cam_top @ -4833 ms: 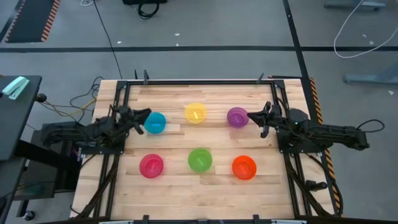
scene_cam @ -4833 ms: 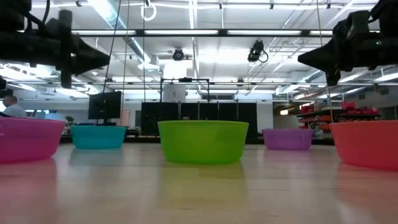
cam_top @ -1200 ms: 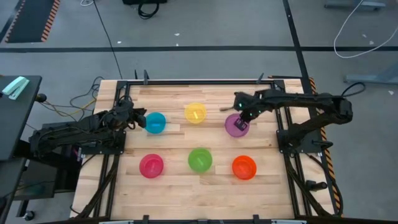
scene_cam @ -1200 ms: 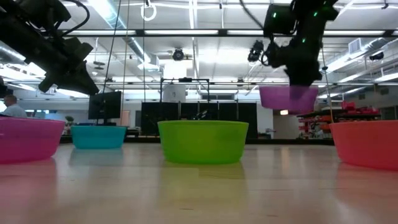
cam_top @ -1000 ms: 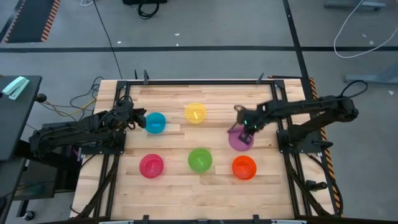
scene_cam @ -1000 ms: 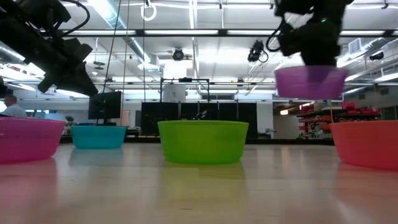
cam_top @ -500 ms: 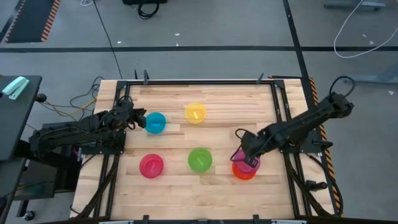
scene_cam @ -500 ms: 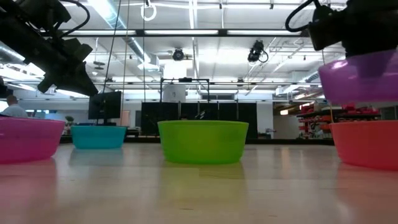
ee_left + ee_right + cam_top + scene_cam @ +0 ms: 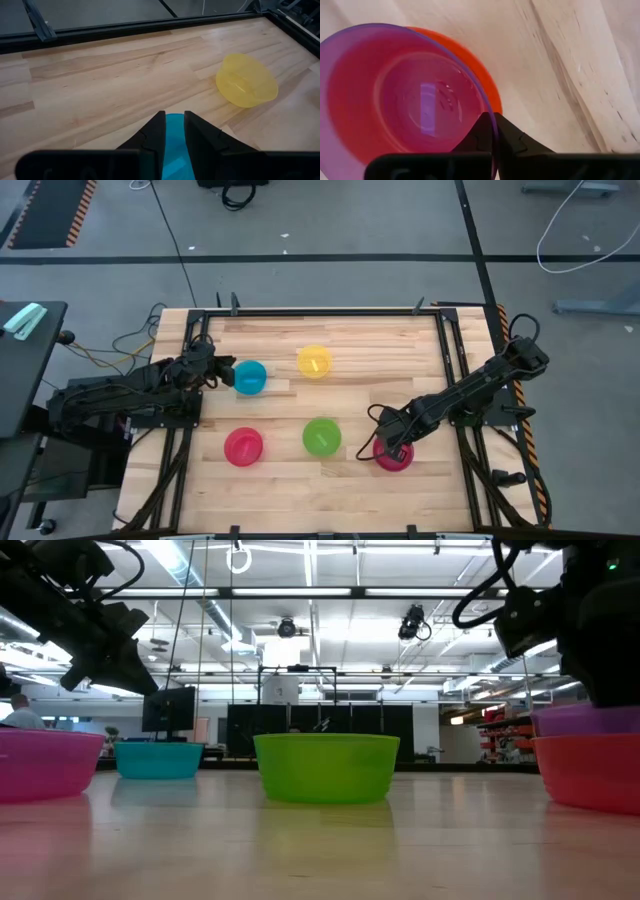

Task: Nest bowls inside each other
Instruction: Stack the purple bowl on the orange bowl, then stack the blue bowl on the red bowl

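Note:
My right gripper [image 9: 393,442] is at the table's near right, shut on the purple bowl [image 9: 395,456]. That bowl sits inside the orange bowl [image 9: 590,772], a little off centre, with an orange rim [image 9: 481,75] showing on one side. My left gripper [image 9: 222,370] hovers above the left edge of the blue bowl [image 9: 250,377], open by a narrow gap. It touches nothing, and blue shows between its fingers [image 9: 155,135]. In the low view the left gripper [image 9: 112,645] hangs well above the blue bowl [image 9: 158,758], which stands on the table. My right gripper [image 9: 493,120] pinches the purple bowl's rim [image 9: 491,131] on the side toward the arm, with one finger [image 9: 479,132] inside the bowl and one [image 9: 514,139] outside. The fingers come straight down from above, the arm reaching in from the table's right. The bowl sits upright in the orange bowl, its rim [image 9: 585,720] just above the orange one.
Three more bowls stand on the wooden table: yellow [image 9: 314,361] at far centre, green [image 9: 321,437] at near centre and pink [image 9: 243,446] at near left. Black frame rails [image 9: 447,360] run along the table's sides. A person [image 9: 15,712] is far off in the room.
My right gripper carried the lifted purple bowl from the middle right toward the near edge, over the orange bowl. It then lowered the bowl into the orange bowl and kept its hold.

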`<state>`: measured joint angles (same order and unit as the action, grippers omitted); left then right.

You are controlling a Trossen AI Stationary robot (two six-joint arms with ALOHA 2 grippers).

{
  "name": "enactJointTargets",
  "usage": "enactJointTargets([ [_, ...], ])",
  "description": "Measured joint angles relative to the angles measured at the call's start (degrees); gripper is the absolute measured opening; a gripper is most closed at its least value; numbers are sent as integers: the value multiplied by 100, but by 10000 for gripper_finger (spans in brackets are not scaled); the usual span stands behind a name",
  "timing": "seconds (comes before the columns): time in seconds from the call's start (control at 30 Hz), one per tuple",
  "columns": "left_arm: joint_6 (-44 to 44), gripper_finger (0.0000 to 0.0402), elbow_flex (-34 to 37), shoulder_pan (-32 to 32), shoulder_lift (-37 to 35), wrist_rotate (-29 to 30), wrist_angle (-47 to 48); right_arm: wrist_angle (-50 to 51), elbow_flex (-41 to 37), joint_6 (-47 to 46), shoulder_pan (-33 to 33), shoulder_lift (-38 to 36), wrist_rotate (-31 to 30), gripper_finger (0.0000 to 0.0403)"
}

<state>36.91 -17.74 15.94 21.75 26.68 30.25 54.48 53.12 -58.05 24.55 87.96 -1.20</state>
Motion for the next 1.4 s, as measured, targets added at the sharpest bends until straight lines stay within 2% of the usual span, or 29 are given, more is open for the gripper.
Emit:
enactJointTargets([
  [0.2,38,85,0,0,0,-9,190,-2,0,-32,-4,130,71,29],
  [0.7,143,96,0,0,-1,-7,246,136,-2,-39,-4,-120,88,105],
  [1.07,165,94,0,1,48,-22,262,459,164,42,-4,-120,-58,121],
  [1.23,455,97,0,155,382,-380,251,572,419,426,-113,-120,-642,121],
  [1.4,621,98,1,641,912,-1019,256,579,555,964,-514,-120,-775,121],
])
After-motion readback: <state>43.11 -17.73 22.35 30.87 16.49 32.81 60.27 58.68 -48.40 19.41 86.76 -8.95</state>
